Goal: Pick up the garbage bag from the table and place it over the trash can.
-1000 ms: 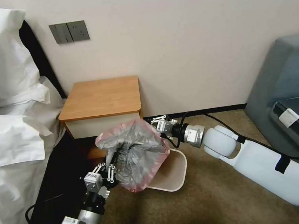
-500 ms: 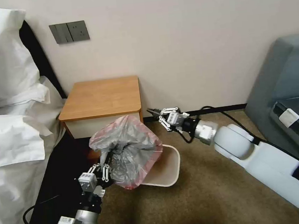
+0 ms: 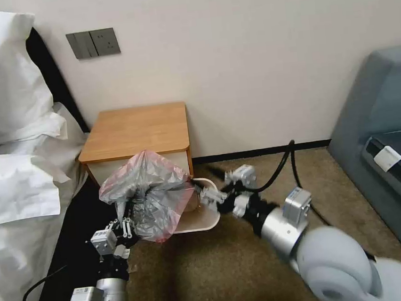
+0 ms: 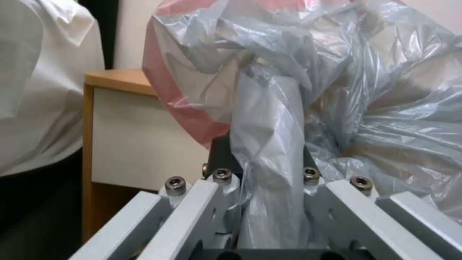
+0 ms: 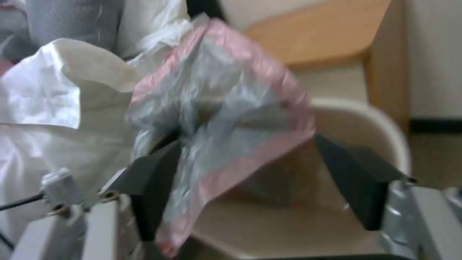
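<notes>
The crinkly translucent grey-pink garbage bag hides my left gripper's fingertips and the cream-white bin's near-left rim.

You have the thin, crinkly translucent grey plastic garbage bag with a pink rim lifted up, bunched and billowing in the air in front of the small orange-brown wooden nightstand with its white drawer front. A twisted fold of the bag sits clamped in the left end effector. The bag hangs over the near-left part of the small cream-white plastic trash can, which stands on the carpet just beside the nightstand's front corner, partly covered by the bag.
</notes>
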Robot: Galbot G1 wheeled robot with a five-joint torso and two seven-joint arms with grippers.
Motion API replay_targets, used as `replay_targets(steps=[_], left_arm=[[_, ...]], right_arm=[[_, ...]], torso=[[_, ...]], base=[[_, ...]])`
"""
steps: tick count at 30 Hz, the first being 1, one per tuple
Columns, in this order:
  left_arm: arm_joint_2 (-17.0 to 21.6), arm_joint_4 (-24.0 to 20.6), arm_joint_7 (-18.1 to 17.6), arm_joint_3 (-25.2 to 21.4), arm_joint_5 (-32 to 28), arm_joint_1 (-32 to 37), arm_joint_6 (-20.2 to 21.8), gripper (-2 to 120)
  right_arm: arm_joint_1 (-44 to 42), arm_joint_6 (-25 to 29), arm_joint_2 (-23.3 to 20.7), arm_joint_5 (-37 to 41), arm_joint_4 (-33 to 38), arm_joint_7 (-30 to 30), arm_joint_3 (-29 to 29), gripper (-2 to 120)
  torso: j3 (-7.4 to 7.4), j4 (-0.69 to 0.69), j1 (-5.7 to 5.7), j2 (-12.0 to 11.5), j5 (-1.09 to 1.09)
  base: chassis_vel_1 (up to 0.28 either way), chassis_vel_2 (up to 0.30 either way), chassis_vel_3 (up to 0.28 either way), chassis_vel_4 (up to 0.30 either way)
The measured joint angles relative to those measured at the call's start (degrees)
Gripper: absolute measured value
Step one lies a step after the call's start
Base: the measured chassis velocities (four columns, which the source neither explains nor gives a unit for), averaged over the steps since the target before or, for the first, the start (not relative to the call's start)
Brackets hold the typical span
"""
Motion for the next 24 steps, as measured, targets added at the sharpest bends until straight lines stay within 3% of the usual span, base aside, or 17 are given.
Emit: replay_targets(steps=[4, 13, 16, 20, 22, 24], left_arm=[[0.0, -0.3, 0.0, 0.1, -0.1, -0.3, 0.2, 9], [0.0, -1.3, 0.0, 0.1, -0.7, 0.0, 0.4, 9], [0.0, -1.4, 0.1, 0.1, -0.7, 0.1, 0.4, 9], [0.0, -1.5, 0.2, 0.1, -0.7, 0.3, 0.4, 9], [0.0, -1.5, 0.3, 0.2, -0.7, 0.4, 0.3, 9], [0.0, -1.5, 0.3, 0.2, -0.6, 0.4, 0.2, 9]], right_arm=[[-1.7, -0.2, 3.2, 1.4, -1.1, 0.2, -0.2, 88], [-2.3, 0.6, 9.6, -1.2, -5.5, -1.6, -1.9, 90], [-2.3, 0.9, 10.5, -2.7, -6.4, -2.6, -2.4, 87], [-2.1, 1.4, 11.5, -4.5, -7.4, -3.9, -3.1, 74], [-1.9, 1.7, 11.9, -5.6, -7.9, -4.6, -3.4, 62], [-1.8, 1.9, 12.0, -6.2, -8.3, -4.9, -3.6, 59]], torso=[[0.0, 0.0, 0.0, 0.0, 0.0], [0.0, 0.0, 0.0, 0.0, 0.0], [0.0, 0.0, 0.0, 0.0, 0.0], [0.01, 0.0, 0.01, 0.0, 0.0], [0.01, 0.0, 0.01, 0.0, 0.0], [0.0, 0.0, 0.0, 0.0, 0.0]], base=[[0.0, 0.0, 0.0, 0.0], [0.0, 0.0, 0.0, 0.0], [0.0, 0.0, 0.0, 0.0], [0.0, 0.0, 0.0, 0.0], [0.0, 0.0, 0.0, 0.0], [0.0, 0.0, 0.0, 0.0]])
